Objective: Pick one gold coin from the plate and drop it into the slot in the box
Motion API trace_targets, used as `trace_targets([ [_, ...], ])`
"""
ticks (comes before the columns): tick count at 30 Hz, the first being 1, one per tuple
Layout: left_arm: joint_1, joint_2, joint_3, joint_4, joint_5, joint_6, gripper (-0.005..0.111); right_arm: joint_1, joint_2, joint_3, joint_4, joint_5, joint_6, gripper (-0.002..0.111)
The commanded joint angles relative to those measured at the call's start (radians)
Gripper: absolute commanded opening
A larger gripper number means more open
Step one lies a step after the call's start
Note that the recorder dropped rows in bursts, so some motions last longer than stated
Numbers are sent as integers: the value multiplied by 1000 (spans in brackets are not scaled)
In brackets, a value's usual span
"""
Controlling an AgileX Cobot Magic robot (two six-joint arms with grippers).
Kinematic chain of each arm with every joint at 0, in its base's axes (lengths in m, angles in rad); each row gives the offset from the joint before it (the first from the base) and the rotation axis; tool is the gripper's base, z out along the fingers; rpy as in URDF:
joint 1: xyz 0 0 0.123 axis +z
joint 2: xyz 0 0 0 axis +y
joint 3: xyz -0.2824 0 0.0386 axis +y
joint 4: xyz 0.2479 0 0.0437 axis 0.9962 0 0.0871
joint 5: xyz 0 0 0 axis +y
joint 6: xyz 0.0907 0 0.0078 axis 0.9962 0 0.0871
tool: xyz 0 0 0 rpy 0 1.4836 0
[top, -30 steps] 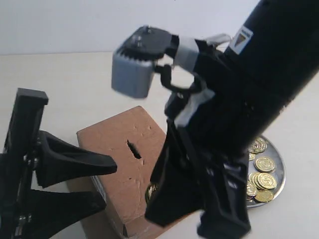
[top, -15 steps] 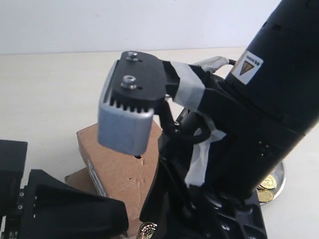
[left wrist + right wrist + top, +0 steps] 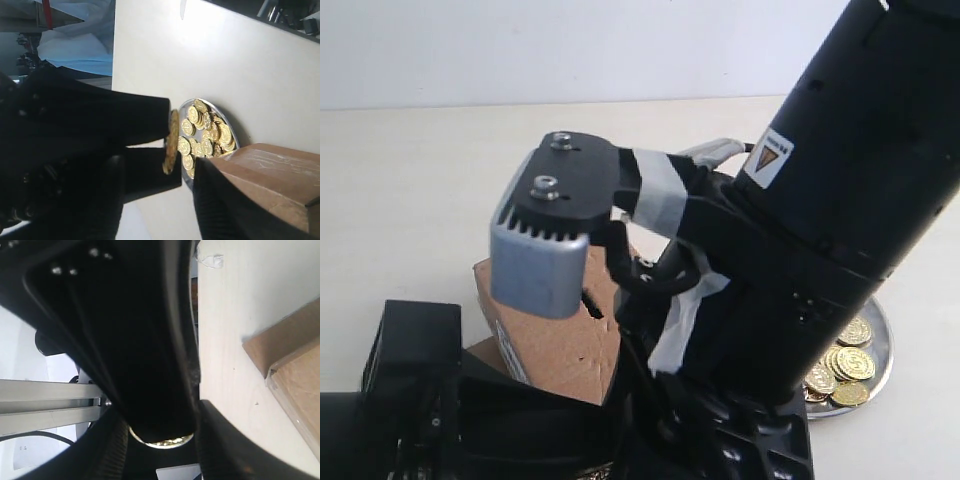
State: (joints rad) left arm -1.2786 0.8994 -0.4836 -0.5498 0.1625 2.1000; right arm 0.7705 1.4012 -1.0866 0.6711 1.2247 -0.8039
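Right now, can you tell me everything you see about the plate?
The plate is round, shiny silver metal with a low raised rim. It lies flat on the pale table near the brown box. Gold coins are heaped in it. From the outside camera, the black arm hides part of it.

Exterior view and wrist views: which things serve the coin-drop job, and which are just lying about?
Job: box, slot, plate, plate coins, held coin.
Lying about: flat cardboard sheet by the box, small white scrap.
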Motion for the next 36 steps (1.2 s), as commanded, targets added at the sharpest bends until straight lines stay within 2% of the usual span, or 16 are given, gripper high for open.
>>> trace_targets([
  [1,-8,23,-5,-3,-12,-3,35,4,1,5,38,-4,-34,34],
  [6,-8,32,-5,-3,-12,-3,21,4,1,5,37,-4,-38,34],
  [16,-8,32,-5,-3,-12,-3,17,4,1,5,37,-4,-38,34],
  [20,-8,32,-5,-3,-12,-3,0,4,1,5,35,-4,-38,34],
  [29,-8,32,-5,-3,-12,-3,0,4,1,5,35,-4,-38,34],
  [32,-8,32,-5,-8,-10,-18,0,4,-4,-8,12,-4,-29,46],
  [35,-8,32,-5,-11,-9,-64,0,4,-41,-54,-154,-4,113,63],
  [36,-8,32,-5,-11,-9,-81,0,4,-60,-74,-241,-6,166,66],
])
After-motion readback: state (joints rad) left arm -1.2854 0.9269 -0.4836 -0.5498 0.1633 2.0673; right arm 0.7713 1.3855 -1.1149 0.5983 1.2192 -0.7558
